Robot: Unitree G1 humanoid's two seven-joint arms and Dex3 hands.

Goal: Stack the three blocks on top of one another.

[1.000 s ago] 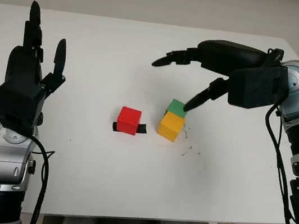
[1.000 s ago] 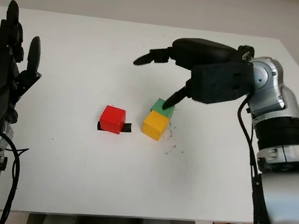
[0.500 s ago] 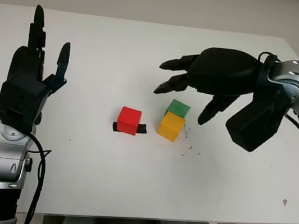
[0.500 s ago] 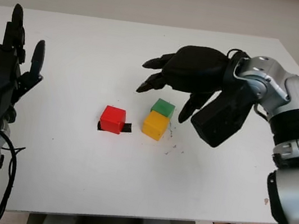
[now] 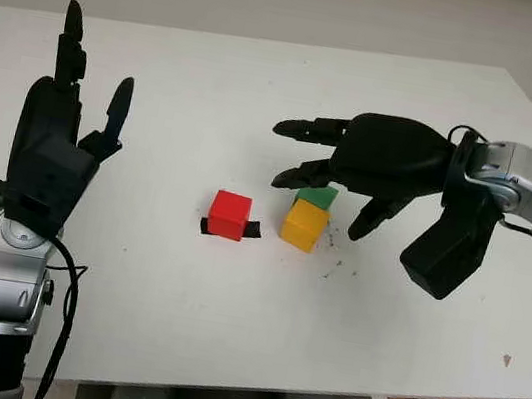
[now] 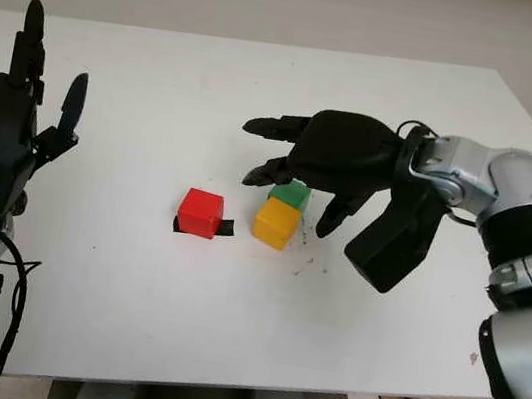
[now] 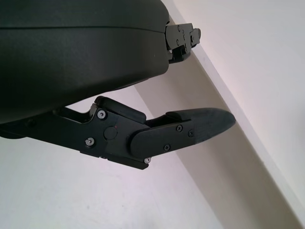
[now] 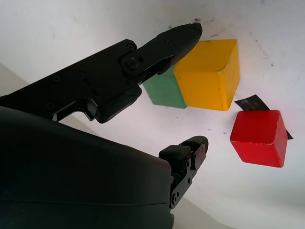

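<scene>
White bench point(image 5: 224, 335) spans frame. Right hand point(image 5: 377, 172), centre-right, hovers over blocks, fingers released, holding nothing, likely lining up a pick. Left hand point(image 5: 51, 150) raised at left, open, idle. Yellow cube point(image 5: 304, 224) centre, green cube point(image 5: 318, 197) just behind, touching; red cube point(image 5: 229, 215) left on black tape point(image 5: 252, 229). Nothing stacked.

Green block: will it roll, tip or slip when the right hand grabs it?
The green block is flat-faced with square edges, so rolling looks unlikely. It sits against the yellow block, so a push may shove both. Its faces look smooth, so the open right hand might slip.
</scene>
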